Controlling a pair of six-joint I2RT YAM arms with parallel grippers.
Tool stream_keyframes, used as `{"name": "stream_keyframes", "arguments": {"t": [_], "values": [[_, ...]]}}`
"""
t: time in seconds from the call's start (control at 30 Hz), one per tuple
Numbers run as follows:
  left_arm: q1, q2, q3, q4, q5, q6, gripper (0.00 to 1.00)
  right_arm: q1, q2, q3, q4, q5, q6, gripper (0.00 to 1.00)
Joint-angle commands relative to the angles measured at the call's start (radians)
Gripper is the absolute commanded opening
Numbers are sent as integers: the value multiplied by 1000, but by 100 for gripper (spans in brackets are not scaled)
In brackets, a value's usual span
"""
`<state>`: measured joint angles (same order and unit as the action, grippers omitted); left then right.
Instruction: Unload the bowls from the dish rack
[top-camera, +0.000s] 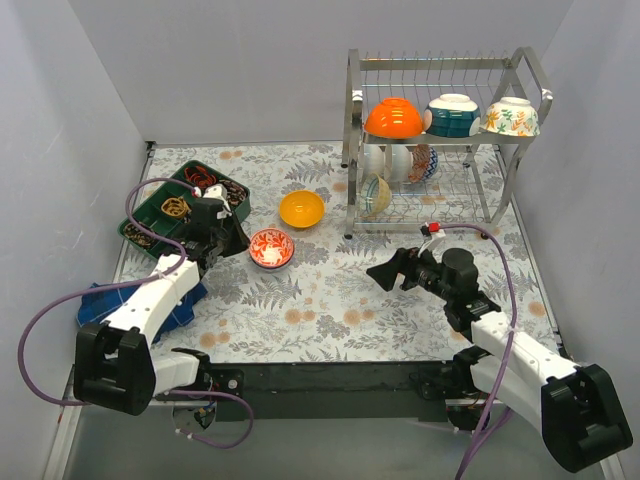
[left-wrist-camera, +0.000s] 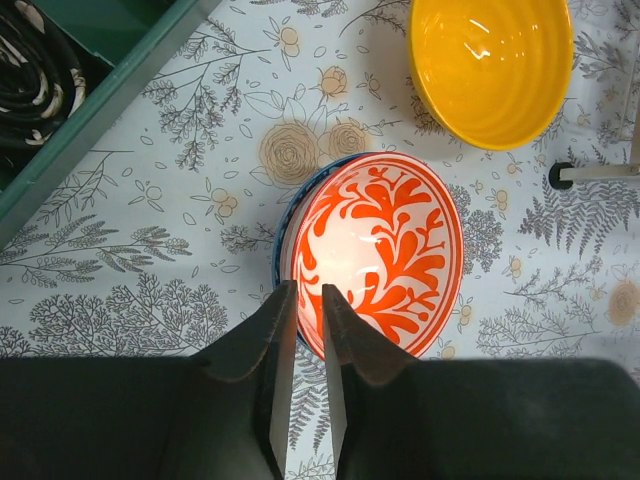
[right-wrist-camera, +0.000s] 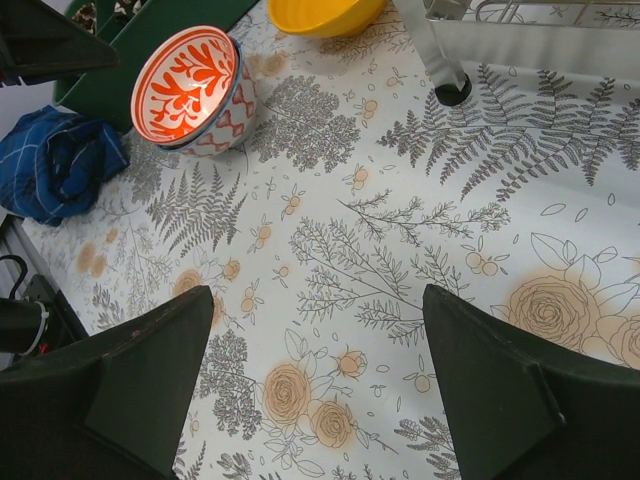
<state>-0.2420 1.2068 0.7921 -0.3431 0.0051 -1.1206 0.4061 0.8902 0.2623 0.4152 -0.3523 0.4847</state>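
The chrome dish rack (top-camera: 432, 72) stands at the back right. Its top tier holds an orange bowl (top-camera: 394, 118), a teal bowl (top-camera: 452, 115) and a floral bowl (top-camera: 512, 117). Its lower tier holds more bowls (top-camera: 400, 162) on edge. A yellow bowl (top-camera: 301, 209) and a red-patterned bowl (top-camera: 271, 248) sit on the tablecloth. My left gripper (left-wrist-camera: 308, 292) is nearly closed above the near rim of the red-patterned bowl (left-wrist-camera: 380, 250), which rests on the cloth. My right gripper (right-wrist-camera: 318, 300) is wide open and empty over the bare cloth, in front of the rack.
A green compartment tray (top-camera: 150, 212) with small items lies at the far left, close behind my left gripper. A blue cloth (top-camera: 95, 300) lies under the left arm. A rack foot (right-wrist-camera: 452, 92) stands ahead of my right gripper.
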Motion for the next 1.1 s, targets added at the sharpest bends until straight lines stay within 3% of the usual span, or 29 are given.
{"name": "stream_keyframes", "arguments": {"t": [0.0, 0.23, 0.5, 0.63, 0.8, 0.97, 1.07], "values": [[17, 10, -16, 35, 97, -13, 14, -1, 15, 43, 16, 10, -26, 93], [26, 68, -7, 27, 156, -19, 11, -1, 32, 43, 17, 6, -32, 93], [32, 83, -2, 12, 131, -16, 11, -1, 52, 60, 17, 9, -52, 93], [32, 80, 2, 9, 137, -13, 14, -1, 72, 95, 17, 32, -80, 93], [32, 14, -11, 45, 141, -5, 32, -3, 116, 184, 19, 146, -112, 97], [32, -47, -24, 58, 119, 16, 42, -3, 197, 273, 42, 268, -118, 98], [32, -69, -30, 58, 108, 31, 59, -3, 268, 313, 95, 392, -132, 99]]}}
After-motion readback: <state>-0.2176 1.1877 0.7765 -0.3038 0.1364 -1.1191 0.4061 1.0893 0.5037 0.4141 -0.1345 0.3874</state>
